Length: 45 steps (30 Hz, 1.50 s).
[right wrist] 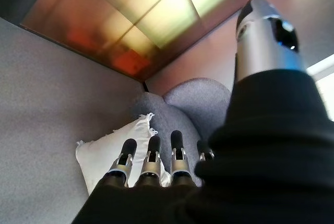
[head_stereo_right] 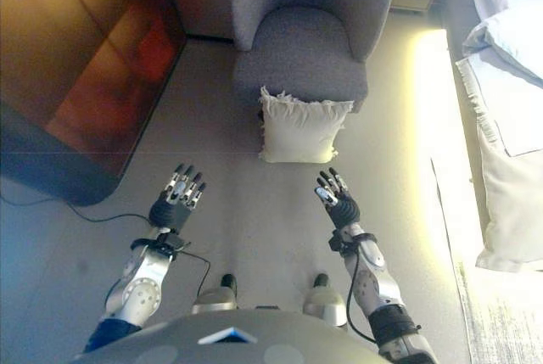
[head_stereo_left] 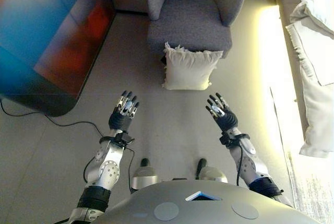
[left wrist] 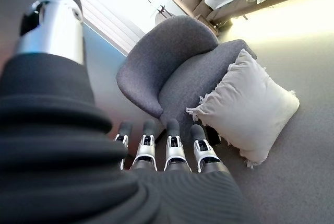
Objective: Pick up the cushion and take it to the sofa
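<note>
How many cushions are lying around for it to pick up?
1. The cream cushion stands on the floor, leaning against the front of the grey armchair, ahead of both open hands. White bedding lies to the right; more cushions could be hidden there.

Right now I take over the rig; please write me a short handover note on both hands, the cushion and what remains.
Left hand: open, fingers straight, holds nothing.
Right hand: open, fingers straight, holds nothing.
Cushion: cream, standing on the floor, leaning against the front of the grey armchair, ahead of both hands and between them, not touched.
Done: nothing yet; hands are raised toward the cushion.
Left: reach in, grasp the cushion, lift it, carry it to the sofa.
</note>
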Tool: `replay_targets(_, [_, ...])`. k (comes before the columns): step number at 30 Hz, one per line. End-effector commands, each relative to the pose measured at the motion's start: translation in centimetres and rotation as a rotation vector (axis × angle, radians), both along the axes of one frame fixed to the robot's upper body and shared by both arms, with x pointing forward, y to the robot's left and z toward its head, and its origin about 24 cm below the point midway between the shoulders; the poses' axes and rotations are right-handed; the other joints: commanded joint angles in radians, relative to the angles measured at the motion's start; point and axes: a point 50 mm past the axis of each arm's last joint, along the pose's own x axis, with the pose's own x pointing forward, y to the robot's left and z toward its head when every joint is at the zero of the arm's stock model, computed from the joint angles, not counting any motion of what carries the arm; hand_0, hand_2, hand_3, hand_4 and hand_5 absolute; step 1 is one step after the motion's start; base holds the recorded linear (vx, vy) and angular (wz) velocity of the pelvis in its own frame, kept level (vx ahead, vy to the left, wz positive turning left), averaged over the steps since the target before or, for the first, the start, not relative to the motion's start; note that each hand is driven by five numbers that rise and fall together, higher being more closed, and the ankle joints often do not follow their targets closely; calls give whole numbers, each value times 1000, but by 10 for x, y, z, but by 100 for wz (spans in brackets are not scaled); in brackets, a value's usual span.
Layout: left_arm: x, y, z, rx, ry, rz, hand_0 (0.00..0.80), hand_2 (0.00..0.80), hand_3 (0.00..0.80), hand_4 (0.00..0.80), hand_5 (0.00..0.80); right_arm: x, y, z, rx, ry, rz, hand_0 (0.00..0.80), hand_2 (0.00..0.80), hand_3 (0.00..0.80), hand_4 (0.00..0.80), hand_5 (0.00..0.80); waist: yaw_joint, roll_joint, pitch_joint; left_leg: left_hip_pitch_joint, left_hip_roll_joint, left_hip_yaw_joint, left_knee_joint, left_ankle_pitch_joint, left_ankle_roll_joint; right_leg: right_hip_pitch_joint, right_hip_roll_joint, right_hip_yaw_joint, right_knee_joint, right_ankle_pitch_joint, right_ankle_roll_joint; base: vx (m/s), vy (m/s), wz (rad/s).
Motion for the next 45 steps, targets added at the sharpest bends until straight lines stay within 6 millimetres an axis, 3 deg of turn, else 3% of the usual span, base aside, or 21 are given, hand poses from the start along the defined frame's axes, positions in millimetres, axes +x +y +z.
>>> replay_targets(1, [16,15,24,91,-139,6,0,0,0,0,0,20,-1,28,33,-161,-23,0,0,0,0,0,-10,-44,20,-26,-12,58,30,12,37,-23,-5,48,19,5,2,0,0,0])
replay_targets(11, [13,17,30,136,-183,-33,0,0,0,0,0,15,-1,24,46,-149,-12,0,0,0,0,0,-11,-47,13,-22,-11,57,46,-1,36,-22,-5,56,18,5,2,4,0,0])
replay_targets(17, [5,21,30,105,-181,-17,0,0,0,0,0,11,-3,22,41,-138,16,0,0,0,0,0,-7,-62,20,-61,-11,49,172,-42,27,-26,4,90,16,8,-17,36,-12,-3])
replay_targets(21, [4,22,29,78,-182,-9,0,0,0,0,0,12,-3,24,31,-138,47,0,0,0,0,0,0,-66,31,-95,-17,4,232,-42,27,-29,19,122,17,10,-29,25,8,-5])
replay_targets(25, [1,21,28,49,-165,34,0,0,0,0,0,10,-3,23,11,-114,86,0,0,0,0,0,13,-72,28,-101,-66,-82,238,-76,48,-34,21,169,23,10,-29,48,45,-19])
replay_targets(26, [0,20,28,46,-167,33,0,0,0,0,0,10,-3,22,11,-112,90,0,0,0,0,0,14,-72,26,-93,-73,-88,224,-83,54,-34,20,176,25,10,-26,64,70,-42])
replay_targets(28, [-1,19,28,56,-156,23,0,0,0,0,0,8,-5,21,20,-109,71,0,0,0,0,0,3,-69,18,-75,-61,-50,205,-82,53,-32,14,166,28,8,-21,57,81,-35])
replay_targets(36, [4,25,26,71,-150,37,0,0,0,0,0,8,0,19,33,-100,66,0,0,0,0,0,-21,-69,21,-60,-67,30,219,-102,63,-44,-47,129,74,7,9,39,110,-4])
replay_targets(42, [3,29,25,98,-135,59,0,0,0,0,0,13,2,23,55,-114,31,0,0,0,0,0,-13,-65,24,-60,-100,-1,194,-108,104,-74,-87,155,184,-23,28,16,130,3])
replay_targets(45, [9,34,28,143,-143,56,0,0,0,0,0,13,1,24,66,-134,-11,0,0,0,0,0,-16,-63,31,-75,-132,-13,202,-114,146,-152,-131,187,391,61,26,-24,143,8])
